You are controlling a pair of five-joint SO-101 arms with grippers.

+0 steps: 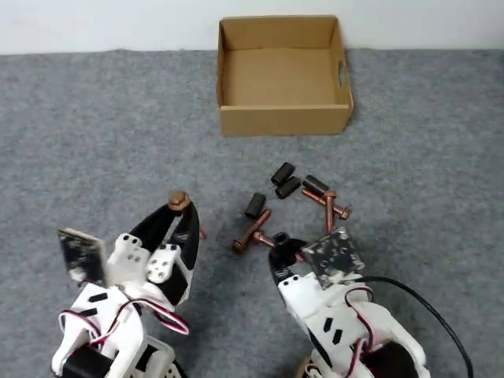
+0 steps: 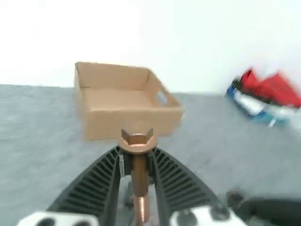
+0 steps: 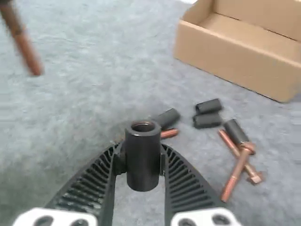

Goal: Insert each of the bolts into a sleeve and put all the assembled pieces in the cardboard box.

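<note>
My left gripper (image 1: 180,211) (image 2: 137,157) is shut on a copper bolt (image 1: 179,200) (image 2: 138,165), held upright with its hex head on top. In the right wrist view that bolt's shaft (image 3: 21,40) hangs off to one side. My right gripper (image 1: 281,240) (image 3: 142,151) is shut on a black sleeve (image 1: 279,238) (image 3: 142,155), upright with its hole facing up. Loose sleeves (image 1: 255,205) (image 3: 165,116) and loose bolts (image 1: 250,232) (image 3: 237,172) lie on the grey carpet between the arms and the cardboard box (image 1: 283,120) (image 2: 127,117) (image 3: 225,54).
The box stands open at the far middle of the carpet, a handle slot in its right wall. More sleeves (image 1: 287,187) and a crossed pair of bolts (image 1: 329,209) lie just right of centre. A red and blue object (image 2: 265,94) lies far off.
</note>
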